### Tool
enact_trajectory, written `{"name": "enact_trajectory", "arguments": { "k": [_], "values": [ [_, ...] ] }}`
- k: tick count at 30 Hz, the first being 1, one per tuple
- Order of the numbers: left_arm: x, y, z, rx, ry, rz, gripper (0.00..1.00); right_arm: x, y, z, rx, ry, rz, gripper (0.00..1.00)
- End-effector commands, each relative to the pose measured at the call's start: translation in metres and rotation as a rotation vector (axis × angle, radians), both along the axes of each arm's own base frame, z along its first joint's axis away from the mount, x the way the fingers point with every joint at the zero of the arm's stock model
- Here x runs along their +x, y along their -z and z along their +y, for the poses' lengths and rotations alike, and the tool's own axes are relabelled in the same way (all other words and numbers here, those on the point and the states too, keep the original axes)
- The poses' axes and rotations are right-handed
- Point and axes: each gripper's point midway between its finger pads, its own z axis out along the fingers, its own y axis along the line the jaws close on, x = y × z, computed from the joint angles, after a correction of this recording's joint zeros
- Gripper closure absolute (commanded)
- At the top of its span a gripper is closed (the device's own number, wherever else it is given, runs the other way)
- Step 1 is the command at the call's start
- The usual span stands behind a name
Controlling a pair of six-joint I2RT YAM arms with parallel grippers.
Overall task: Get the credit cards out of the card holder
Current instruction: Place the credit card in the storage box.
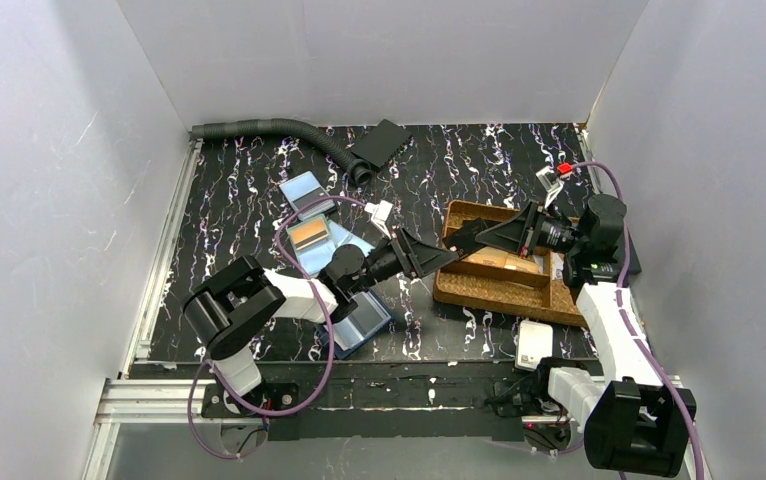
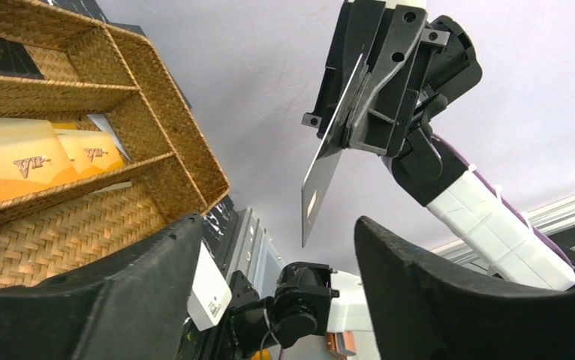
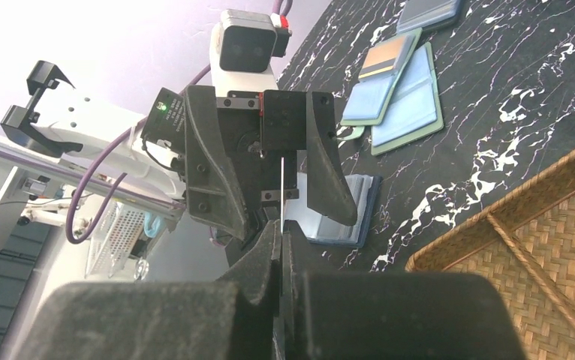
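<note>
My right gripper (image 1: 489,235) is shut on a thin dark credit card (image 2: 328,161) and holds it on edge in the air above the left end of the woven tray. My left gripper (image 2: 277,221) faces it and is open. Its fingers (image 3: 328,169) stand on either side of the card's free edge (image 3: 281,191) without touching it. The card holder (image 1: 361,320), navy with clear sleeves, lies open on the table below the left arm. Other card holders lie flat at the back left: a light blue one with an orange card in it, and a blue-grey one (image 1: 306,192).
A brown woven tray (image 1: 504,295) with compartments holds gold cards (image 2: 22,161). A white box (image 1: 534,345) lies by the right arm's base. A grey hose (image 1: 279,130) and a flat black rectangle (image 1: 379,142) lie at the back. White walls enclose the table.
</note>
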Motion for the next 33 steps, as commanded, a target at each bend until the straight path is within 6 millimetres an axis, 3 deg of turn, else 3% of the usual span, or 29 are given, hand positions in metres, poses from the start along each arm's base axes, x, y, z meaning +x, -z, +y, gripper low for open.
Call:
{"name": "enact_trajectory", "arguments": {
  "k": [1,4,9,12,16,17,18,19,24,26,33],
  "values": [
    [-0.002,-0.027,-0.008,-0.068,0.029,-0.047,0.35,0.003,-0.002,-0.001,0.001,0.003,-0.032,0.99],
    [-0.001,-0.026,-0.011,-0.075,0.039,-0.034,0.47,0.002,0.001,-0.001,0.001,0.001,-0.03,0.99],
    [-0.002,-0.03,-0.015,-0.082,0.057,-0.049,0.74,0.001,0.004,-0.001,-0.001,0.005,-0.03,0.99],
    [-0.003,-0.032,-0.015,-0.08,0.065,-0.069,0.99,0.001,0.006,-0.001,-0.006,0.007,-0.037,0.99],
    [-0.009,-0.027,-0.014,-0.054,0.081,-0.108,1.0,0.001,0.01,-0.002,-0.032,0.012,-0.063,0.98],
    [-0.011,-0.024,-0.012,-0.042,0.084,-0.119,1.0,0.001,0.011,-0.003,-0.041,0.013,-0.073,0.88],
    [-0.013,-0.02,-0.01,-0.029,0.084,-0.129,1.0,0.001,0.012,-0.003,-0.054,0.013,-0.084,0.7],
    [-0.015,-0.016,-0.006,-0.012,0.08,-0.149,1.0,0.001,0.014,-0.004,-0.074,0.014,-0.099,0.58],
    [-0.029,0.005,0.016,0.088,0.089,-0.215,1.0,-0.001,0.017,-0.011,-0.208,0.016,-0.222,0.08],
    [-0.038,0.013,0.023,0.146,0.128,-0.239,1.0,-0.004,0.014,-0.011,-0.219,0.001,-0.25,0.02],
    [-0.072,0.019,0.036,0.315,0.314,-0.372,1.0,-0.012,0.021,-0.006,-0.304,-0.132,-0.262,0.02]
  ]
}}
